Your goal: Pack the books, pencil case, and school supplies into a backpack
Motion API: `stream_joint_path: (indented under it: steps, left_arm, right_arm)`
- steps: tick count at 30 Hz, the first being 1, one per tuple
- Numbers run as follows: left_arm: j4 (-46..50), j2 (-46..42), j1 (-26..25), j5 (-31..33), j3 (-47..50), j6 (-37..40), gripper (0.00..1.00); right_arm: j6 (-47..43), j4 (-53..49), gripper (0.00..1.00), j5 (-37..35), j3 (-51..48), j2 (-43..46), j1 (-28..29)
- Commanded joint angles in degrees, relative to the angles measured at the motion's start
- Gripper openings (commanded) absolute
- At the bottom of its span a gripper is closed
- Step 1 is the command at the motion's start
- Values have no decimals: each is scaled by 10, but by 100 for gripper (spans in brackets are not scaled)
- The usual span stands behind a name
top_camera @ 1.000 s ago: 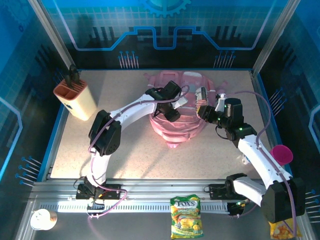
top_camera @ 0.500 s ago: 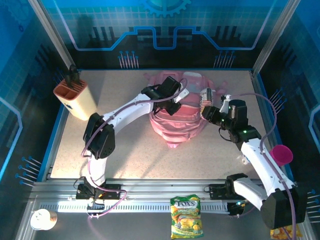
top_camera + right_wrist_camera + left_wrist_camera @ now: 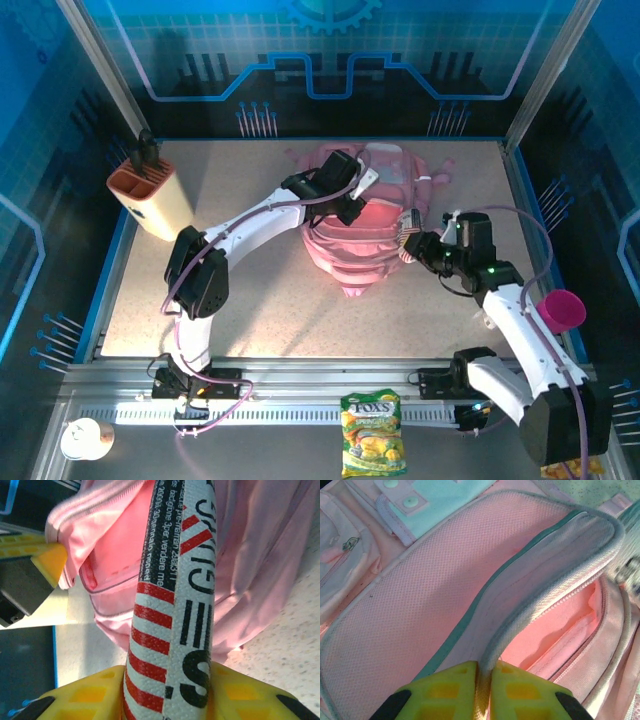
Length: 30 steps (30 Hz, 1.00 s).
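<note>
Partly cropped: pencil case in R gripper; far end overlaps backpack.

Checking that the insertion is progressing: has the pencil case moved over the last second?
Yes. In the top view the pencil case, held by the right tool, has shifted away from the table far edge, toward the arm bases.

A beige holder with an orange top is standing at the table's left edge, a magenta cup is sitting by its right edge, and a green-yellow sweets bag is lying in front.
</note>
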State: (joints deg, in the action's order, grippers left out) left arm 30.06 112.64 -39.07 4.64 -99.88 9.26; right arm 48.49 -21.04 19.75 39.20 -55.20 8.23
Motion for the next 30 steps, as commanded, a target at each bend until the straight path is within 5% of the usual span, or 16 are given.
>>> stream_joint_path:
  steps: [1,17,25,30]
  left_arm:
    - [-35,-22,1,-24,6,-15,13]
    - [-63,-59,2,-48,43,-12,13]
    - [-65,-53,3,-39,51,-25,14]
    - [-56,-34,2,-39,41,-34,14]
  right_arm:
    - [2,68,36,74,14,-25,21]
    - [39,243,37,208,76,-240,45]
    - [28,197,51,46,79,-257,12]
    - [34,195,63,12,58,-237,4]
